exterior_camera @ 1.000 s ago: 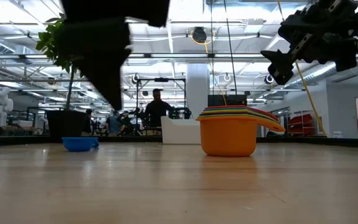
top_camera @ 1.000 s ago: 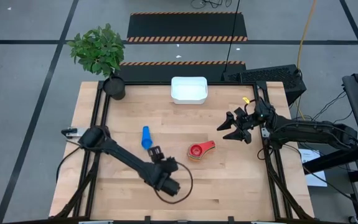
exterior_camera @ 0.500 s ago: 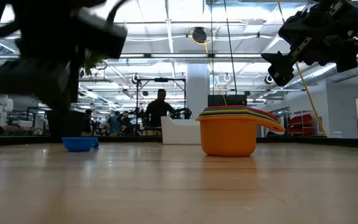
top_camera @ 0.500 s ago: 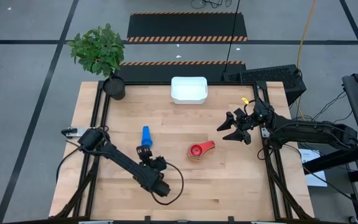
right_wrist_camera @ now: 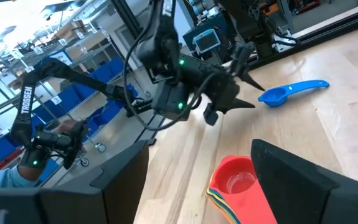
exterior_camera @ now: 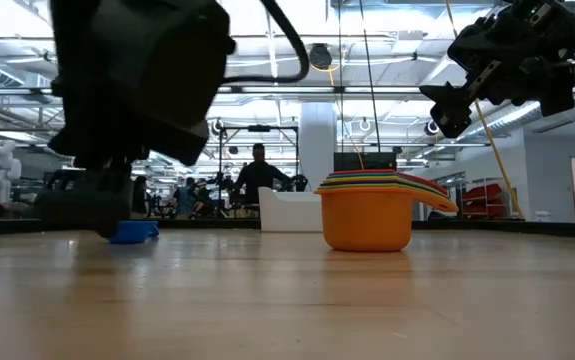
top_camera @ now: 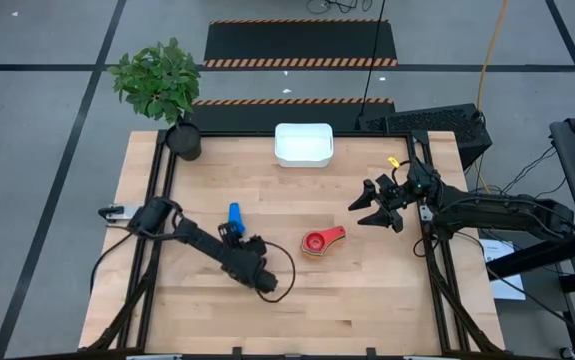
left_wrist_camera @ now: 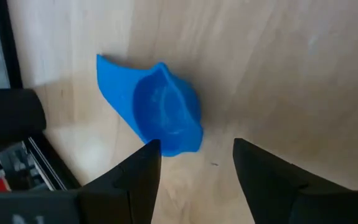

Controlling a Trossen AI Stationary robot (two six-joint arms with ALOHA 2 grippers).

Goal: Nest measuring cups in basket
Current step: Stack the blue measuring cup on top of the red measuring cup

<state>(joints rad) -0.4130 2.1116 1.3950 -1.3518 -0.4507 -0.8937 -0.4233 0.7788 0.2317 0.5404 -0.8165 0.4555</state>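
Left fingers (left_wrist_camera: 191,165) apart just short of blue cup (left_wrist_camera: 160,115); right fingers (top_camera: 367,212) apart, idle.

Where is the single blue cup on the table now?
In the high view the blue cup lies left of centre, beside the open left gripper, left of the stacked cups.

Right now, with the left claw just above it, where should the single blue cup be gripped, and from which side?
Probably across the bowl of the blue cup, coming straight down. It lies upright and flat on the table, apart from the nested stack. The left claw is open beside the bowl end; the handle is flat and thin.
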